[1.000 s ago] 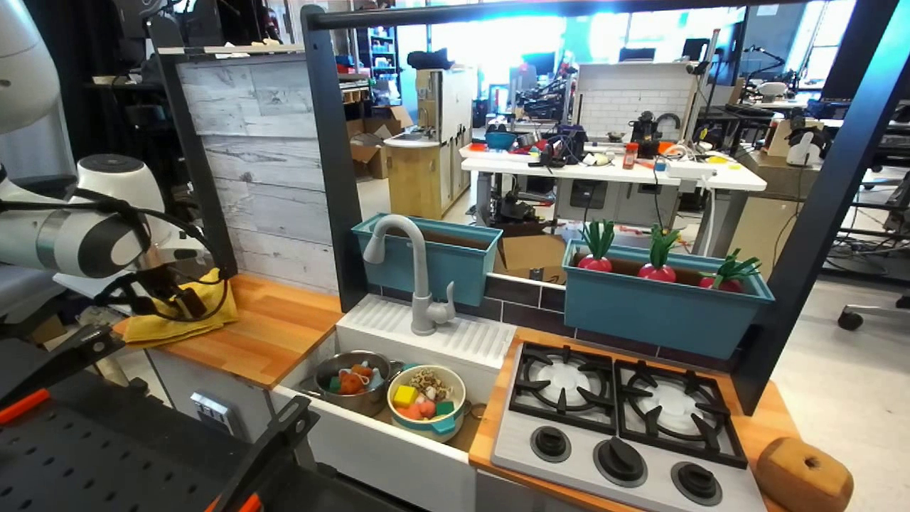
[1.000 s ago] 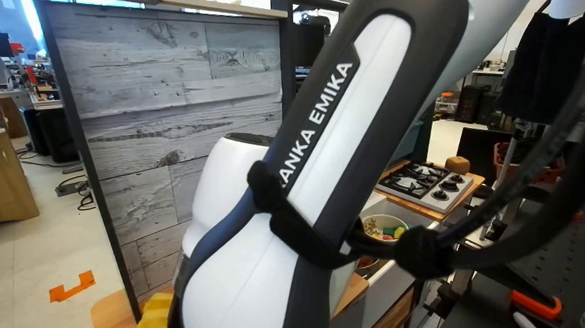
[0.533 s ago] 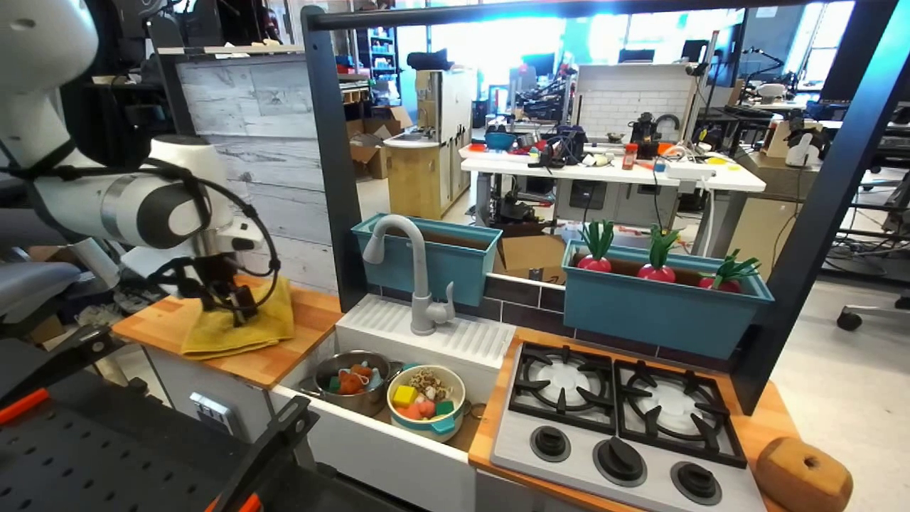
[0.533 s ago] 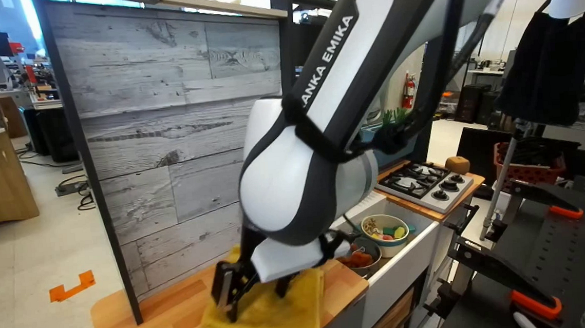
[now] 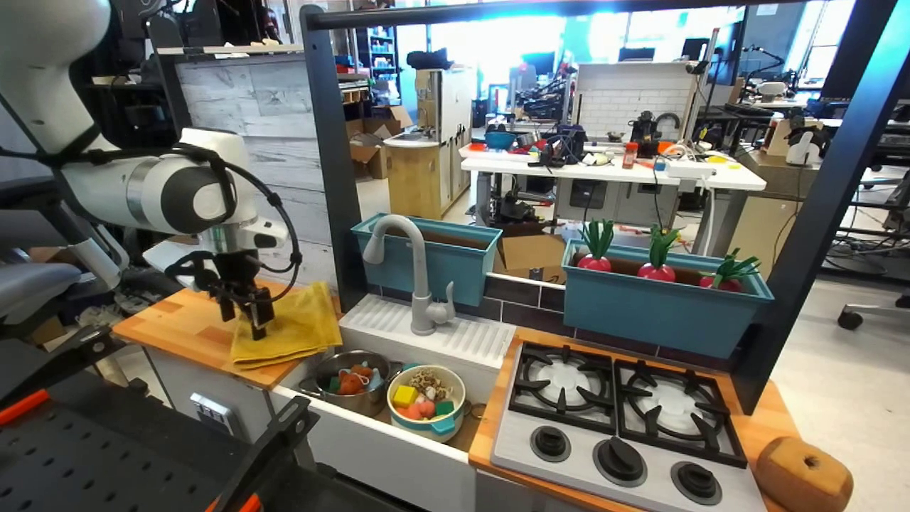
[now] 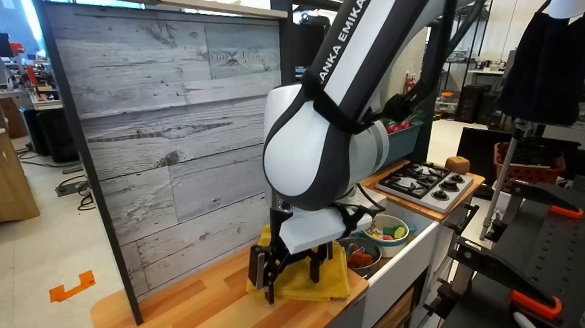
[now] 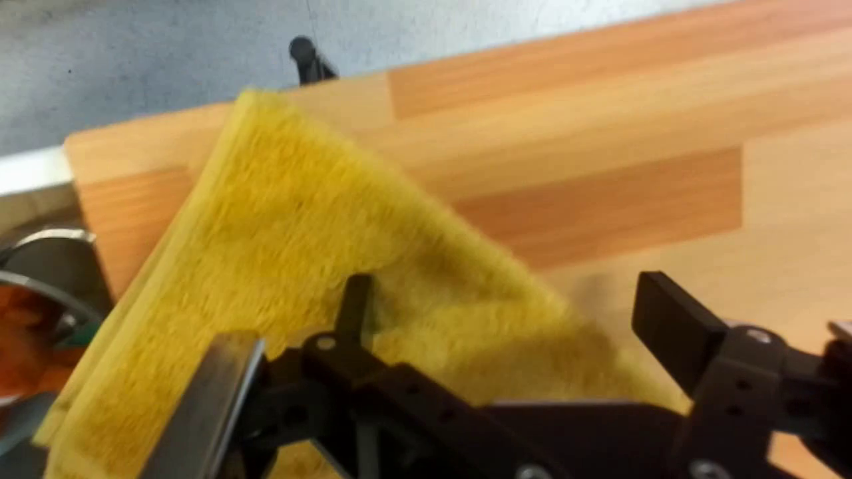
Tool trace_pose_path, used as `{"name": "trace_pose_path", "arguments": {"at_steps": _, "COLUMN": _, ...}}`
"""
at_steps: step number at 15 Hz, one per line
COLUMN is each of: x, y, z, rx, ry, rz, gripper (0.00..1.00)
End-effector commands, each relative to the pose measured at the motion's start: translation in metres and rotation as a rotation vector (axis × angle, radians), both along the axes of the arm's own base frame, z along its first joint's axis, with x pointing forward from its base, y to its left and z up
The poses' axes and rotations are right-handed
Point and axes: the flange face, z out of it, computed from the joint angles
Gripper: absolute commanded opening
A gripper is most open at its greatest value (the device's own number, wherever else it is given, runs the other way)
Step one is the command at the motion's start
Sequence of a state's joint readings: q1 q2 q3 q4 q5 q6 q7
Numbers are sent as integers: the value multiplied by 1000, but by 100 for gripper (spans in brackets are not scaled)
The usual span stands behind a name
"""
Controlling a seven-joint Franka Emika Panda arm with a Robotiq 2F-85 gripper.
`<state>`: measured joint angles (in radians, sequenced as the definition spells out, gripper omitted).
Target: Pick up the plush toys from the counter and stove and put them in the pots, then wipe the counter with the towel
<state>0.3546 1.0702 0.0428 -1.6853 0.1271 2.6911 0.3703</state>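
A white-and-black robot arm (image 5: 163,188) leans over a light tan wooden butcher-block counter (image 6: 195,317), its black two-fingered gripper (image 6: 292,289) pointing down onto a bright yellow, soft cloth towel (image 5: 295,328). The towel has just been slid along the counter: moments ago it lay at the outer end, then around the middle, and now it lies folded at the sink end, one corner poking past the edge beside a small shiny steel pot (image 5: 366,407). The gripper has travelled with it, fingers spread well apart and grasping nothing, so the towel appears to be pushed from above rather than carried. In the wrist view, one finger stands over the towel; the second is near its slanting edge, and blur hides whether that tip touches cloth or wood. For the task, this reads as a wiping stroke nearing its far end. Small soft plush toys (image 5: 424,407) in orange, coral, green and yellow sit inside the steel pot and a wider round pale cream pot (image 5: 411,425), both standing in a white rectangular sink (image 5: 391,462), so the putting-away looks finished. Pushing on the same way could drop the towel into the sink; sweeping back seems wiser.
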Motion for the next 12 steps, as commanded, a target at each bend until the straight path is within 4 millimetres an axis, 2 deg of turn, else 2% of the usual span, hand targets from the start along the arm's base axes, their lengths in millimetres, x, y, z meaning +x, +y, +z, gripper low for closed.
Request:
{"name": "trace_pose_path", "arguments": {"at_steps": 1, "x": -27, "y": 53, "z": -35, "rx": 10, "ry": 91, "rz": 88, "gripper": 100}}
{"name": "trace_pose_path", "arguments": {"at_steps": 4, "x": -42, "y": 98, "z": -53, "rx": 40, "ry": 83, "rz": 161, "gripper": 100}}
{"name": "trace_pose_path", "arguments": {"at_steps": 8, "x": -44, "y": 149, "z": -48, "rx": 143, "ry": -25, "rz": 248, "gripper": 100}}
{"name": "trace_pose_path", "arguments": {"at_steps": 10, "x": -42, "y": 163, "z": -43, "rx": 192, "ry": -52, "rz": 262, "gripper": 100}}
{"name": "trace_pose_path", "arguments": {"at_steps": 12, "x": -36, "y": 162, "z": -32, "rx": 234, "ry": -61, "rz": 268, "gripper": 100}}
